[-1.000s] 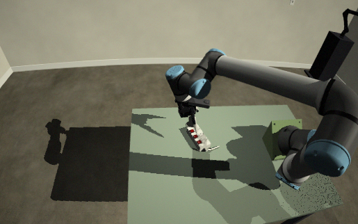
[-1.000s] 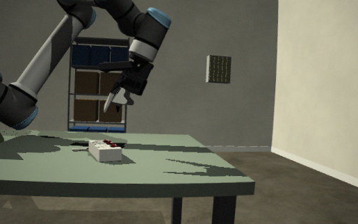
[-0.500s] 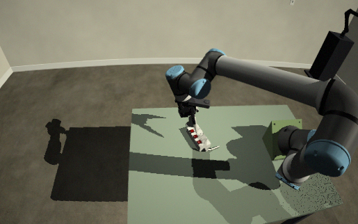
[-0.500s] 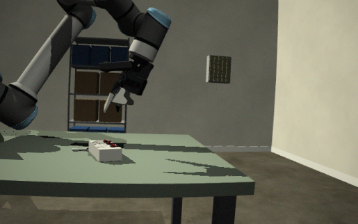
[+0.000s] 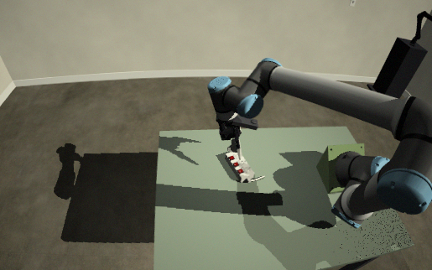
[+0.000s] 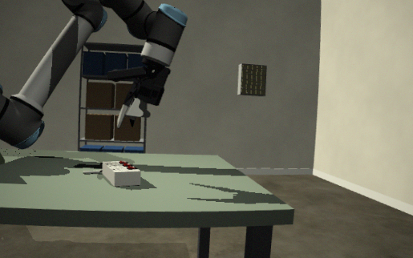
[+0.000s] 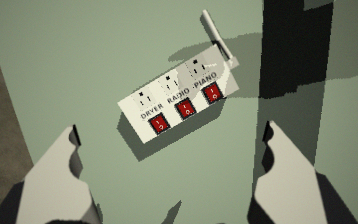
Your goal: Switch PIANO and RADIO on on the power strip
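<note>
A white power strip [image 7: 178,102] lies face up on the green table, also seen in the top view [image 5: 239,165] and the exterior view [image 6: 121,172]. It has three red rocker switches labelled DRYER [image 7: 159,124], RADIO [image 7: 185,108] and PIANO [image 7: 212,93], with a short white cable stub [image 7: 216,36] at the PIANO end. My gripper [image 7: 173,124] is open and empty. It hangs above the strip with a clear gap, shown in the exterior view [image 6: 131,112], and its two pale fingers frame the strip in the wrist view.
The table edge and dark floor run down the left of the wrist view. A green box [image 5: 340,165] stands by the arm's base on the table. A shelf rack [image 6: 111,98] stands behind the table. Arm shadows cross the table top.
</note>
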Action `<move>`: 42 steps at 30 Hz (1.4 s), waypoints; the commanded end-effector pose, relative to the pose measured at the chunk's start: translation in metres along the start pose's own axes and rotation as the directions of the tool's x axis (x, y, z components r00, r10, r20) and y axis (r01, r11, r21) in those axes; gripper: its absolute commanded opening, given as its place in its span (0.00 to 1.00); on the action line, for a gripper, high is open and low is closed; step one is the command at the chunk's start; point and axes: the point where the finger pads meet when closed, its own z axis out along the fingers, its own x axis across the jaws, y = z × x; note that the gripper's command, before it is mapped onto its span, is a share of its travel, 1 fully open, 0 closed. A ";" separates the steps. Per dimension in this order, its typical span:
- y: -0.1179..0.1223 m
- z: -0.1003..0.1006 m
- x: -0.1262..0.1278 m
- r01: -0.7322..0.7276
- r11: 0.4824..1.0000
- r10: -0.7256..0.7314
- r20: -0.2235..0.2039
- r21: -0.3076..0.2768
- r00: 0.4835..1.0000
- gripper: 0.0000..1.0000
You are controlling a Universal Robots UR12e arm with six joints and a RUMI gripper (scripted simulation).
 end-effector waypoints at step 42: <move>-0.043 -0.007 0.002 0.273 0.914 -0.263 0.075 -0.300 0.962 1.00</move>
